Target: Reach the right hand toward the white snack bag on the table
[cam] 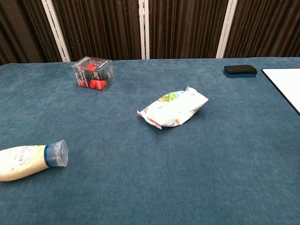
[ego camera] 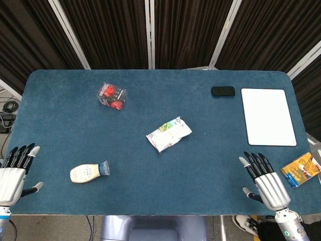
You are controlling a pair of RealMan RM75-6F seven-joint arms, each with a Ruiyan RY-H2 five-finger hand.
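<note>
The white snack bag (ego camera: pixel 169 134) lies flat near the middle of the blue table; the chest view shows the white snack bag (cam: pixel 173 108) centred, with green and orange print. My right hand (ego camera: pixel 264 179) rests at the table's front right, fingers apart and empty, well to the right of and nearer than the bag. At the front left edge my left hand (ego camera: pixel 15 171) is also spread and holds nothing. Neither hand appears in the chest view.
A clear box with red pieces (ego camera: pixel 112 96) sits at the back left. A cream bottle with a blue cap (ego camera: pixel 88 172) lies front left. A black eraser (ego camera: pixel 222 92) and a white board (ego camera: pixel 267 116) are back right. An orange packet (ego camera: pixel 301 169) lies by the right edge.
</note>
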